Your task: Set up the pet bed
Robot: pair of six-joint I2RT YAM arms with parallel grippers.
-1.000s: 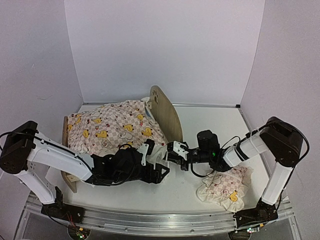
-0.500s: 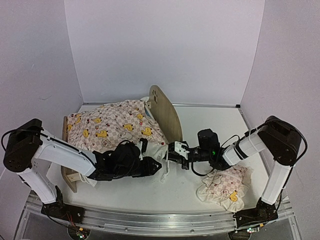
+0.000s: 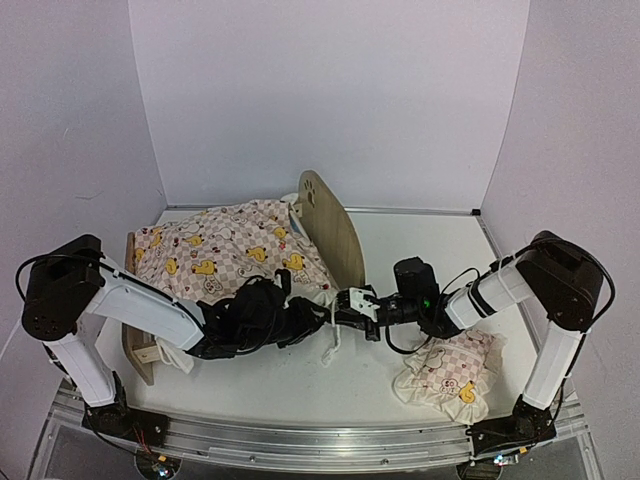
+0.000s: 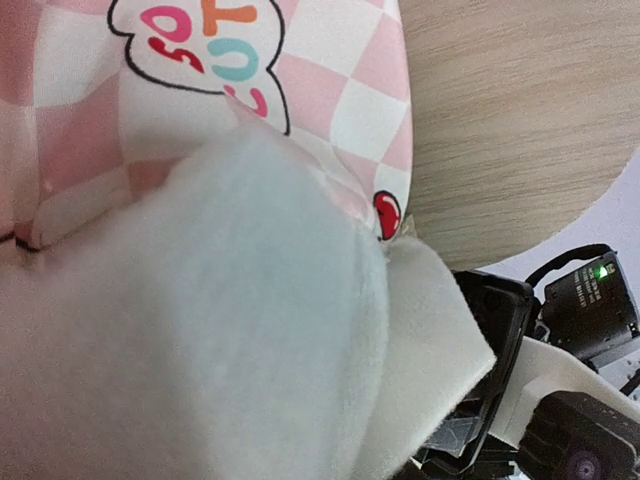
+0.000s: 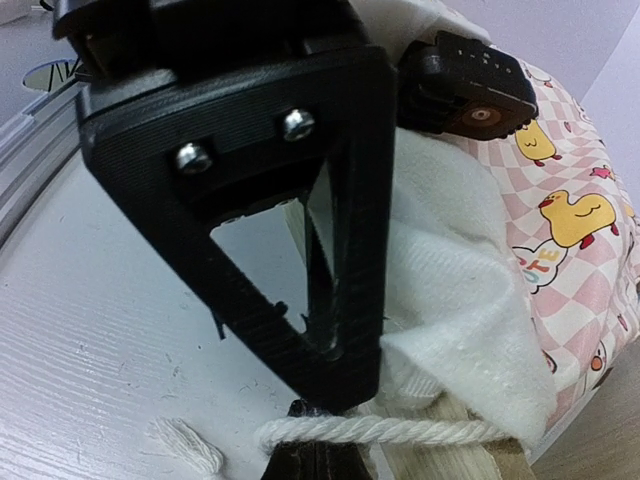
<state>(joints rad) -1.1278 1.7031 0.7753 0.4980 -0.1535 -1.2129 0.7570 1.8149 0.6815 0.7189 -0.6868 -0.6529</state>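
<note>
The pet bed (image 3: 332, 228) stands at mid-left, its rounded wood headboard (image 4: 520, 120) upright. A frilled cartoon-print quilt (image 3: 230, 250) lies over it. My left gripper (image 3: 305, 325) is at the quilt's near right corner. The quilt's white underside (image 4: 200, 320) fills the left wrist view and hides the fingers, which are still partly open. Just right of it, my right gripper (image 3: 345, 300) is shut, with a white cord (image 5: 380, 432) pinched at its tips (image 5: 325, 420) beside the bed's wood rail (image 5: 450, 450). The cord's loose end (image 3: 329, 345) hangs down to the table.
A small matching frilled pillow (image 3: 450, 375) lies on the table at the front right, under the right forearm. White walls close in the back and both sides. The right arm's black wrist (image 4: 560, 400) sits close beside the left gripper.
My left gripper was open near the table one second ago. It has since moved across to the quilt's corner and partly closed. The right arm has hardly moved.
</note>
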